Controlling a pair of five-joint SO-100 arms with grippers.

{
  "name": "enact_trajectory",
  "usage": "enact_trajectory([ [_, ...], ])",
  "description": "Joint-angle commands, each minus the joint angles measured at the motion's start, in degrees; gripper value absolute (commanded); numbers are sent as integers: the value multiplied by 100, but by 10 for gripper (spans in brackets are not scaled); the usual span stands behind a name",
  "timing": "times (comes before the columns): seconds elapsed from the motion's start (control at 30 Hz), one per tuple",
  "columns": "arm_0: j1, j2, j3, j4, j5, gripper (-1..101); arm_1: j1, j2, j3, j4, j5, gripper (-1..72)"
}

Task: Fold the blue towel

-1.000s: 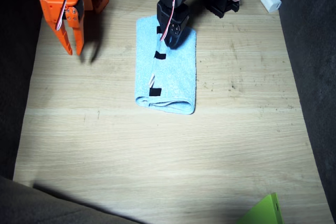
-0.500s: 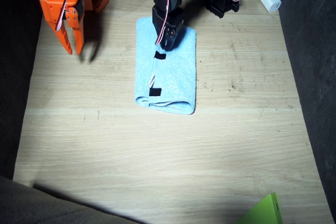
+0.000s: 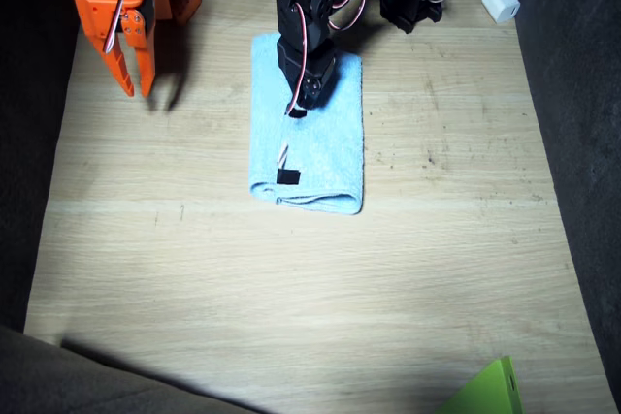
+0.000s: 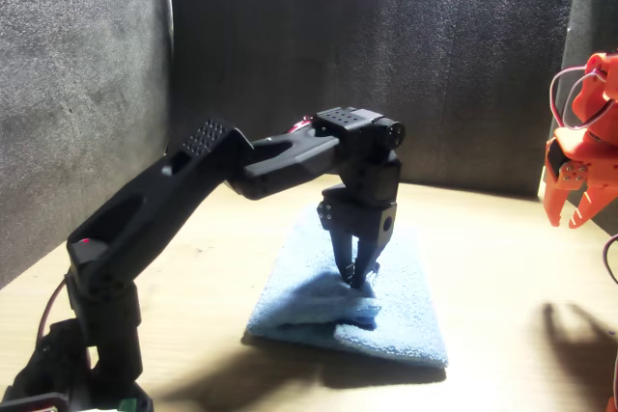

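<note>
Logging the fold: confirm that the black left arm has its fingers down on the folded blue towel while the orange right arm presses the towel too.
One thing is wrong. The orange right gripper hangs over bare table, off the blue towel, as the fixed view shows. The black left gripper is down on it.

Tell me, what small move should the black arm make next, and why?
Probably lift the left gripper straight up. The blue towel already lies folded on the table, and the fingers only press on its top, seemingly gripping nothing.
</note>
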Motion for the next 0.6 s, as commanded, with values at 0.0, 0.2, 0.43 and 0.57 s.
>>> enact_trajectory([
  [0.0, 97, 650, -299, 167, 149, 26, 35, 343, 9, 141, 62, 121],
  [0.2, -9, 1169, 378, 167, 97, 0, 53, 334, 9, 105, 79, 122],
  [0.43, 369, 2320, 1178, 149, 35, -2, 97, 378, -88, 132, 105, 122],
  [0.57, 1169, 3111, 1784, 97, -70, -2, 97, 527, -167, 237, 158, 96],
])
